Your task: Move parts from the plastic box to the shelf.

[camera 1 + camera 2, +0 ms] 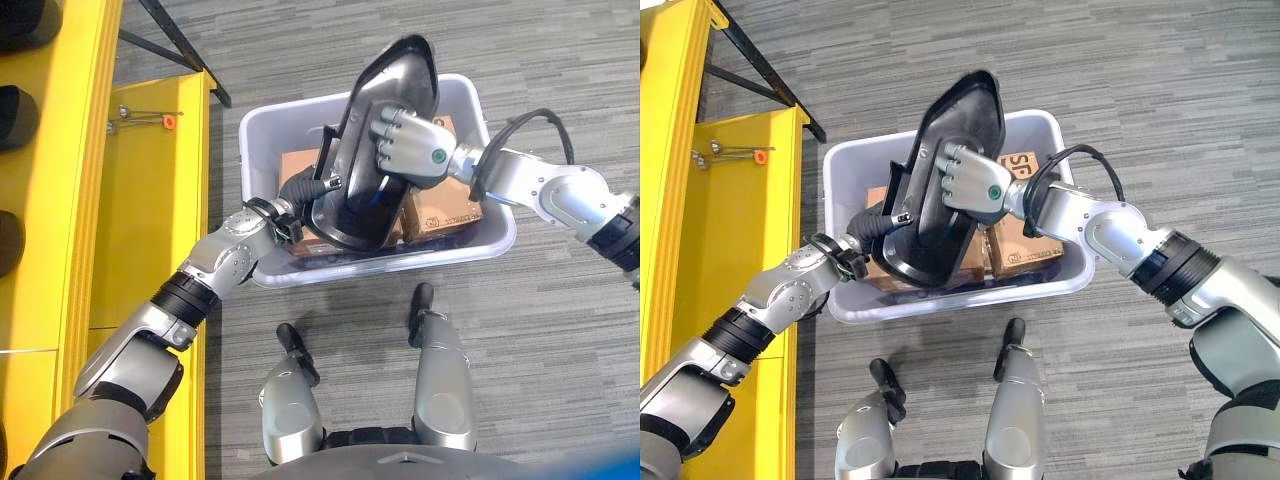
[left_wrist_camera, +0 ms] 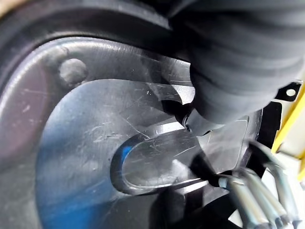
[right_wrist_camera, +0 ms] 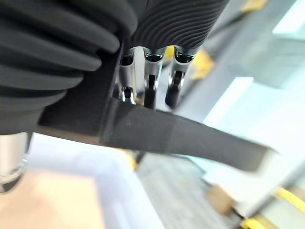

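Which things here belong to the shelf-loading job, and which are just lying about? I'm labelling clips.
Job:
black part, held by both hands
left hand
right hand
plastic box
cardboard boxes
yellow shelf

Lying about:
small tools on the shelf

Print on cardboard boxes (image 1: 440,215), unreadable

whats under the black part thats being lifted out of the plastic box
Under the black part, held by the right hand and left hand, brown cardboard boxes lie inside the plastic box. The part covers the middle of the box, so anything there is hidden.
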### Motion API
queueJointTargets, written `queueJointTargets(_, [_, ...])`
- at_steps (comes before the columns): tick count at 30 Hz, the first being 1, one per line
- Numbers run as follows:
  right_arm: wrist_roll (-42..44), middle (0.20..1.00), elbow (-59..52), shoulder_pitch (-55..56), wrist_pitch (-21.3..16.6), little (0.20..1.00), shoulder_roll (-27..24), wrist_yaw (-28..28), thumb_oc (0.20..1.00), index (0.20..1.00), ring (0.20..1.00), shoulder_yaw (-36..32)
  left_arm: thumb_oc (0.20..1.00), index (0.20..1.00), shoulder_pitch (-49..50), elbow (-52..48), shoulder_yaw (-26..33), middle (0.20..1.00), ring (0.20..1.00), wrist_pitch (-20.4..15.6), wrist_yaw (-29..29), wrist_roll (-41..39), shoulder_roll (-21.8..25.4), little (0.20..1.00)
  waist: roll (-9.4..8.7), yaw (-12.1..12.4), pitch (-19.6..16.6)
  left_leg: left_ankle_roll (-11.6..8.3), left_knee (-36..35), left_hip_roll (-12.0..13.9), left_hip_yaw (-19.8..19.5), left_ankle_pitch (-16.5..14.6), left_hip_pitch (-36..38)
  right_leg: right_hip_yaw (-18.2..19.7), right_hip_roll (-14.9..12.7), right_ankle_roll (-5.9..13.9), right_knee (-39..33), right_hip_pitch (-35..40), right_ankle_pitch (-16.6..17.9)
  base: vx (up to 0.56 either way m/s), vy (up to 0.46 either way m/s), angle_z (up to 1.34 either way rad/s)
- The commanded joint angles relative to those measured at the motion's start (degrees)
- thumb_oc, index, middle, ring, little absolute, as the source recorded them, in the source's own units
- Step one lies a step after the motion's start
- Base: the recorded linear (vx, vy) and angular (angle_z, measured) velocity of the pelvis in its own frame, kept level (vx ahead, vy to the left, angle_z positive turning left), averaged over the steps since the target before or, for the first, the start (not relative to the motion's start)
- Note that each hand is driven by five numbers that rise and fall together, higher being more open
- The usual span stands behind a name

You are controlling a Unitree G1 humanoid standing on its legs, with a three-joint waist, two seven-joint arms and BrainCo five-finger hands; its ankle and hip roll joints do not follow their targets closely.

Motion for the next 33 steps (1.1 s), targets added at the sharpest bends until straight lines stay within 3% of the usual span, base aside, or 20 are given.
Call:
queueJointTargets(1, [10.7, 1.0, -0.5, 6.2, 10.1, 1.0, 3.4, -5.8, 1.0, 1.0, 1.0, -8.5, 0.2, 0.2, 4.5, -8.9, 3.0, 0.2, 0.2, -5.9, 1.4, -0.4, -4.0, 0.2, -1.08, 0.2, -5.8, 1.27, 3.3, 0.9, -0.7, -4.9, -0.9, -1.6, 0.8, 2.94, 0.3, 6.2, -8.8, 0.0, 0.0, 0.0])
queueJointTargets(9, [30.1, 1.0, -3.6, 22.6, 18.4, 1.0, 10.0, -13.4, 1.0, 1.0, 1.0, -23.0, 0.2, 0.2, 10.0, -11.7, 8.2, 0.2, 0.2, -5.9, 6.7, 3.0, -8.1, 0.2, -1.55, -1.9, -8.3, 1.28, 1.0, 0.7, 0.5, -4.8, 3.5, -0.7, 2.0, 3.05, -4.4, 11.5, -7.9, 0.01, 0.041, -0.05])
queueJointTargets(10, [36.4, 1.0, -4.2, 28.5, 18.1, 1.0, 13.1, -17.2, 1.0, 1.0, 1.0, -26.5, 0.2, 0.2, 12.2, -12.4, 9.8, 0.2, 0.2, -6.2, 8.1, 3.4, -9.9, 0.2, -1.4, -2.6, -9.3, 1.45, 0.6, 0.6, 1.1, -4.8, 4.8, -0.5, 2.1, 2.85, -5.4, 12.9, -7.7, 0.03, 0.061, -0.14])
queueJointTargets(11, [36.8, 1.0, -4.3, 29.0, 17.9, 1.0, 13.4, -17.5, 1.0, 1.0, 1.0, -26.7, 0.2, 0.2, 12.4, -12.4, 9.8, 0.2, 0.2, -6.2, 8.2, 3.4, -10.0, 0.2, -1.41, -2.6, -9.4, 1.47, 0.5, 0.5, 1.1, -4.8, 4.9, -0.5, 2.2, 2.84, -5.5, 13.0, -7.7, 0.04, 0.08, -0.18])
queueJointTargets(14, [49.0, 1.0, -5.7, 35.6, 14.1, 1.0, 18.1, -23.0, 1.0, 1.0, 1.0, -29.9, 0.2, 0.2, 15.0, -12.7, 11.3, 0.2, 0.2, -7.5, 9.6, 5.4, -12.3, 0.2, -1.29, -3.6, -10.6, 1.68, 0.1, 0.5, 2.0, -4.7, 6.1, 0.0, 2.4, 2.59, -6.3, 14.1, -7.4, 0.03, 0.059, -0.17])
queueJointTargets(15, [53.5, 1.0, -6.1, 38.3, 12.8, 1.0, 20.4, -22.7, 1.0, 1.0, 1.0, -31.3, 0.2, 0.2, 15.9, -12.7, 11.9, 0.2, 0.2, -8.0, 10.0, 5.1, -13.1, 0.2, -1.21, -4.0, -11.0, 1.71, -0.1, 0.5, 2.4, -4.6, 6.6, 0.2, 2.5, 2.48, -6.5, 14.5, -7.4, 0.04, 0.087, -0.19])
queueJointTargets(16, [65.6, 1.0, -6.8, 43.7, 9.6, 1.0, 24.6, -22.7, 1.0, 1.0, 1.0, -33.0, 0.2, 0.2, 17.8, -13.0, 12.9, 0.2, 0.2, -9.0, 10.8, 5.5, -14.6, 0.2, -1.1, -4.6, -11.8, 1.83, -0.4, 0.3, 2.9, -4.5, 7.4, 0.6, 2.7, 2.31, -7.1, 15.2, -7.3, 0.04, 0.082, -0.16])
queueJointTargets(18, [71.9, 1.0, -6.8, 47.0, 8.7, 1.0, 27.1, -20.5, 1.0, 1.0, 1.0, -33.5, 0.2, 0.2, 19.1, -13.2, 13.3, 0.2, 0.2, -9.9, 11.9, 6.7, -15.5, 0.2, -1.02, -5.0, -12.3, 1.9, -0.7, 0.1, 3.3, -4.4, 7.8, 0.7, 2.7, 2.19, -7.6, 15.7, -7.2, 0.02, 0.058, -0.22])
queueJointTargets(24, [92.4, 1.0, -4.1, 54.6, 12.3, 1.0, 33.5, -9.0, 1.0, 1.0, 1.0, -31.4, 0.2, 0.2, 23.0, -12.7, 16.4, 0.2, 0.2, -15.0, 20.1, 15.8, -15.9, 0.2, -1.28, -4.8, -14.2, 1.73, -1.5, 0.1, 3.8, -3.5, 9.2, 0.4, 2.4, 1.9, -9.6, 17.8, -6.4, 0.02, 0.005, -0.06])
queueJointTargets(28, [99.2, 1.0, -2.2, 55.4, 11.2, 1.0, 36.2, -6.0, 1.0, 1.0, 1.0, -29.5, 0.2, 0.2, 23.2, -12.3, 17.5, 0.2, 0.2, -17.1, 25.0, 26.3, -15.6, 0.2, -2.01, -3.7, -15.4, 1.3, -2.2, 0.1, 2.9, -3.0, 9.5, -0.4, 2.8, 1.63, -10.7, 18.9, -6.0, 0.04, -0.054, 0.04])
queueJointTargets(33, [101.6, 1.0, -2.8, 52.5, 11.7, 1.0, 37.0, -5.6, 1.0, 1.0, 1.0, -27.7, 0.2, 0.2, 21.7, -12.2, 16.3, 0.2, 0.2, -15.4, 27.8, 31.6, -15.0, 0.2, -2.56, -2.8, -15.8, 0.8, -2.6, 0.2, 2.0, -2.7, 9.6, -1.1, 3.2, 1.5, -11.3, 19.4, -5.8, 0.01, -0.047, 0.03])
